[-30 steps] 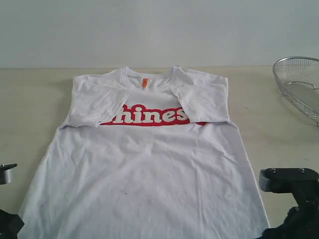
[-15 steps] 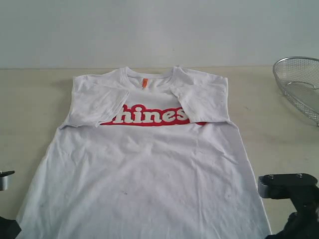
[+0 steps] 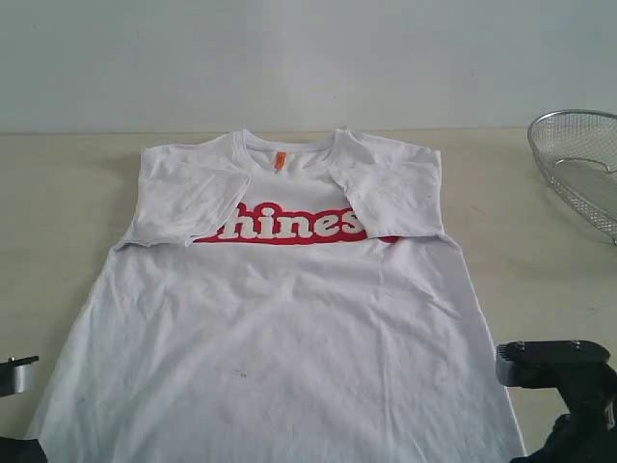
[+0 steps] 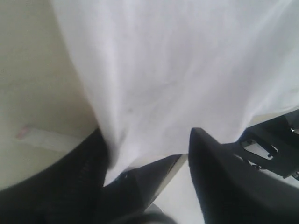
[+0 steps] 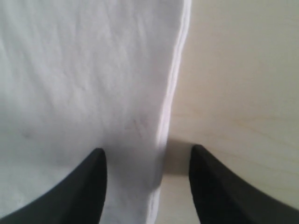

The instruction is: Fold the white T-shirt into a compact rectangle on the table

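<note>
Quick status from my end. The shirt (image 3: 280,328) is lying flat and face up in the middle of the table (image 3: 58,212), collar at the far side and bottom hem running off the near edge of the exterior view. Both sleeves (image 3: 188,198) are folded in over the chest and cover the ends of the red lettering (image 3: 294,224), so it only reads "hines". The orange tag (image 3: 280,160) shows at the neck. The wire basket (image 3: 578,159) sits off at the far right, well apart from the shirt.

Both arms are down at the near corners. The left arm (image 3: 17,374) barely pokes into the exterior view just outside the shirt's left edge. The right arm (image 3: 564,371) is just beside the right edge.

The left gripper (image 4: 147,135) has its fingers (image 4: 219,186) spread apart, and the shirt's corner hangs into the gap between them. It's not clamped down. The cloth looks like it touches one finger, but I can't tell for sure. There's a pale strip of tape (image 4: 46,138) on the table next to it.

The right gripper (image 5: 147,151) is spread wide too. The shirt's side hem (image 5: 170,93) runs right between its fingers, with one over cloth and the other over bare table. It isn't gripping anything.
</note>
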Controlling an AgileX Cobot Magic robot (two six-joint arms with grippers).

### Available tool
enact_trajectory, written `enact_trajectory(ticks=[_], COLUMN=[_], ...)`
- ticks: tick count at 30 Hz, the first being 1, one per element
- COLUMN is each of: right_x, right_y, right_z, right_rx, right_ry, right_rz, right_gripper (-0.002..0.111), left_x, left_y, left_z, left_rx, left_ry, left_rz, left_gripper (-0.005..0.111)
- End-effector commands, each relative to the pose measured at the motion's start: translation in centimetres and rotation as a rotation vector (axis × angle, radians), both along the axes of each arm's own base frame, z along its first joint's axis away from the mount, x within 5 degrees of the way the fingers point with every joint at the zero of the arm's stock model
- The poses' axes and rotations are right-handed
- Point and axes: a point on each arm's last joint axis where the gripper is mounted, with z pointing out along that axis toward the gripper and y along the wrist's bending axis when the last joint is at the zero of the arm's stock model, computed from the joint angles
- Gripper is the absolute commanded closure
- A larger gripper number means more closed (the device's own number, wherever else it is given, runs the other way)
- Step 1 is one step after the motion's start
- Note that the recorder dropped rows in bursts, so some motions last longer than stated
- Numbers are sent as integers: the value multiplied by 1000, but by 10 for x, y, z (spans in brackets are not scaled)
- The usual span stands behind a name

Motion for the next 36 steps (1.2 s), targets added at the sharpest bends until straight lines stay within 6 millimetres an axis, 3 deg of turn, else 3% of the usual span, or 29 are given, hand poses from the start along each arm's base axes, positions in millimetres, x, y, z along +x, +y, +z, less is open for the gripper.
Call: enact_trajectory(ticks=[1, 11, 20, 36], right_x=[0, 0, 0, -1], right_y=[1, 1, 3, 5], right_z=[0, 0, 1, 1], right_rx=[10, 15, 36, 56], right_ry=[-1, -2, 3, 11], right_rz=[3, 10, 16, 30], right_gripper=[60, 60, 60, 60], left_x=[5, 8, 12, 12], left_y=[1, 1, -6, -7], left_z=[-12, -13, -12, -12], left_rx=[24, 20, -53, -72], left_ry=[-39, -38, -84, -85], left_rz=[-5, 2, 25, 20], left_gripper=[56, 58, 93, 88])
